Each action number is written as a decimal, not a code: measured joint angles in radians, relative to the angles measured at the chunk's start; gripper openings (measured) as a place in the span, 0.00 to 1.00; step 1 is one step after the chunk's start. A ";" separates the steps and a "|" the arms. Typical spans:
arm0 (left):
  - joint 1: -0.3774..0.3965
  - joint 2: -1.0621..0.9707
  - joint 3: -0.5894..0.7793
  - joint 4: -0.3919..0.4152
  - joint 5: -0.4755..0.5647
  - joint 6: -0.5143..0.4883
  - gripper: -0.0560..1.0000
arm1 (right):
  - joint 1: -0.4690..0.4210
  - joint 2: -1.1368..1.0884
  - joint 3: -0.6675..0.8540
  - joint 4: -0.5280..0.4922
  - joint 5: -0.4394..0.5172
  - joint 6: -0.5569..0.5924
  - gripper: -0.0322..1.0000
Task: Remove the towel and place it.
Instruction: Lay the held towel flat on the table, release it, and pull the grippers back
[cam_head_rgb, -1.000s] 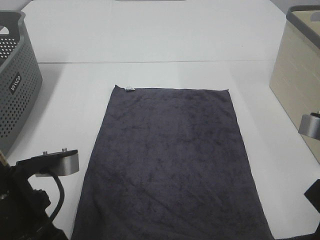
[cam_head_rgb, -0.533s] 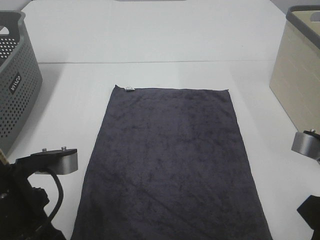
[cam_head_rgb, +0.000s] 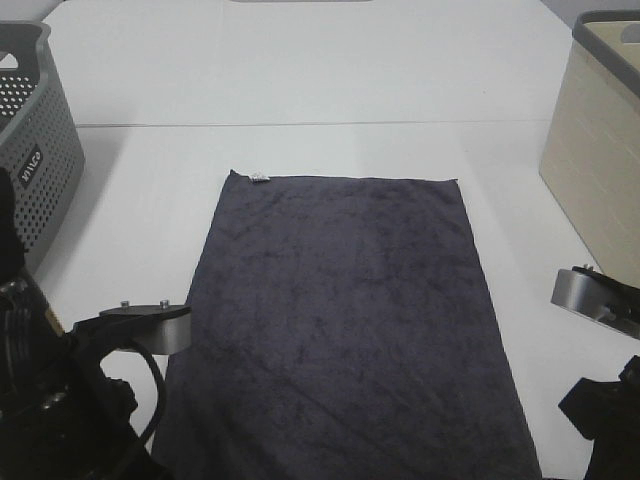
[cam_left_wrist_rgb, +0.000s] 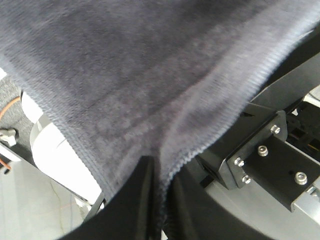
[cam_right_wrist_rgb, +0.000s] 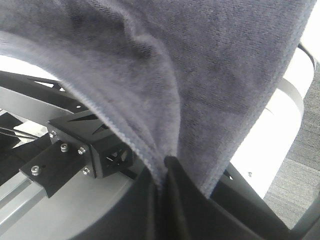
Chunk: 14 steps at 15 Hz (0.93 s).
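The dark charcoal-grey towel (cam_head_rgb: 340, 310) lies flat on the white table, long side running front to back, with a small tag (cam_head_rgb: 258, 179) at its far left corner. Its near edge hangs over the table's front. In the left wrist view my left gripper (cam_left_wrist_rgb: 161, 192) is shut on the towel's hem (cam_left_wrist_rgb: 150, 90). In the right wrist view my right gripper (cam_right_wrist_rgb: 162, 182) is shut on the towel's hem (cam_right_wrist_rgb: 165, 75). In the exterior high view only the arms show, the left arm (cam_head_rgb: 140, 325) at the near left corner and the right arm (cam_head_rgb: 590, 295) at the near right.
A grey perforated basket (cam_head_rgb: 30, 190) stands at the far left. A beige basket with a grey rim (cam_head_rgb: 600, 130) stands at the far right. The table's frame (cam_right_wrist_rgb: 90, 150) and the floor show below the front edge.
Both arms have moved inward toward the towel's near corners. The left arm has shifted right and the right arm left and down. The towel's near edge has drawn in slightly.
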 joint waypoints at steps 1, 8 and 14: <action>-0.026 0.002 -0.008 -0.001 -0.010 -0.003 0.17 | 0.000 0.000 0.000 0.000 0.003 0.000 0.13; -0.060 0.012 -0.017 -0.008 -0.050 -0.099 0.72 | 0.000 0.000 0.000 0.000 0.027 0.009 0.72; 0.016 0.012 -0.270 0.205 -0.040 -0.183 0.74 | -0.001 0.010 -0.296 -0.232 0.017 0.136 0.76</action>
